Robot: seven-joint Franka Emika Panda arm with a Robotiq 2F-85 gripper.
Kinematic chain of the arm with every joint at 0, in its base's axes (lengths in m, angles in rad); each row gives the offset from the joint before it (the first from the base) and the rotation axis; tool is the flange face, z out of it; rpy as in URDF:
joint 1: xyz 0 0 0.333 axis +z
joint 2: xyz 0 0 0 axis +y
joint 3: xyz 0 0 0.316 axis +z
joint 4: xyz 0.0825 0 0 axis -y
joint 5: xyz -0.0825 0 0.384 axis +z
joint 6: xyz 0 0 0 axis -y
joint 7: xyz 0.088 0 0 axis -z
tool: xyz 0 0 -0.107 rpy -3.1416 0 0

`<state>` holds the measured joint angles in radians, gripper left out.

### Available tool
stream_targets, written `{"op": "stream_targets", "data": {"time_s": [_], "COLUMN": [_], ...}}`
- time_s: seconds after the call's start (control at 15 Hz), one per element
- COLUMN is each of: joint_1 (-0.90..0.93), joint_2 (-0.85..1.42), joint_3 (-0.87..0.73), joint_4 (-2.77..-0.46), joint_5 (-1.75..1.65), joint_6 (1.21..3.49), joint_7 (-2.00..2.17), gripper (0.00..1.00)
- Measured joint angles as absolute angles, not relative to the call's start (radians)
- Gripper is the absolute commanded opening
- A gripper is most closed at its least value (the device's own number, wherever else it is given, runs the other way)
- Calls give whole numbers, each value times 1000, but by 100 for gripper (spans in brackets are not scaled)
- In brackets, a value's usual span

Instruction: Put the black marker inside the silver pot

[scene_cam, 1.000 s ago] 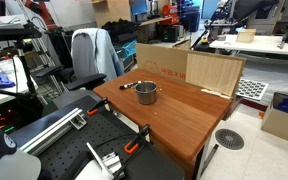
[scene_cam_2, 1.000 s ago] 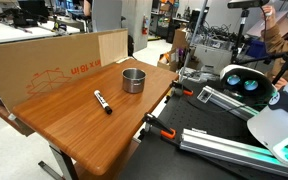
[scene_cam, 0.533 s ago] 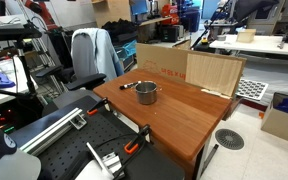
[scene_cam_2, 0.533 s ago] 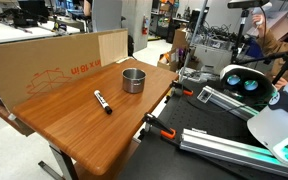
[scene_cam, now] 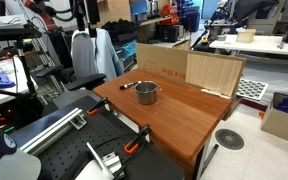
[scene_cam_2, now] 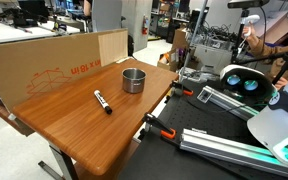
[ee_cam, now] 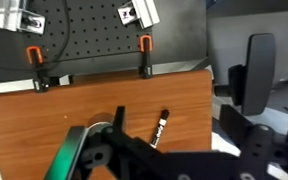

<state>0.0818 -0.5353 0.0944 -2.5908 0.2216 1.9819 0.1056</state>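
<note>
Though the gripper fills the bottom of the wrist view as a dark, blurred mass, its jaws stand wide open. The marker lies flat on the table, unheld, its lower end hidden behind that mass. At its 9 o'clock a curved rim, probably the pot, is half covered. In an exterior view the marker sits at the pot's 10 o'clock, near it but apart, too small to show its tip.

The wooden table carries the black marker; the silver pot stands near it, apart.
</note>
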Motion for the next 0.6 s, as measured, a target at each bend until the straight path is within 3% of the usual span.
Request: {"op": "stream_targets", "data": {"time_s": [0.6], "joint_1": [92], "joint_2": [-264], "joint_3": [110], "joint_4": [-2651], "joint_5": [272], "joint_6": [2401], "joint_7": [200], "gripper": [100]}}
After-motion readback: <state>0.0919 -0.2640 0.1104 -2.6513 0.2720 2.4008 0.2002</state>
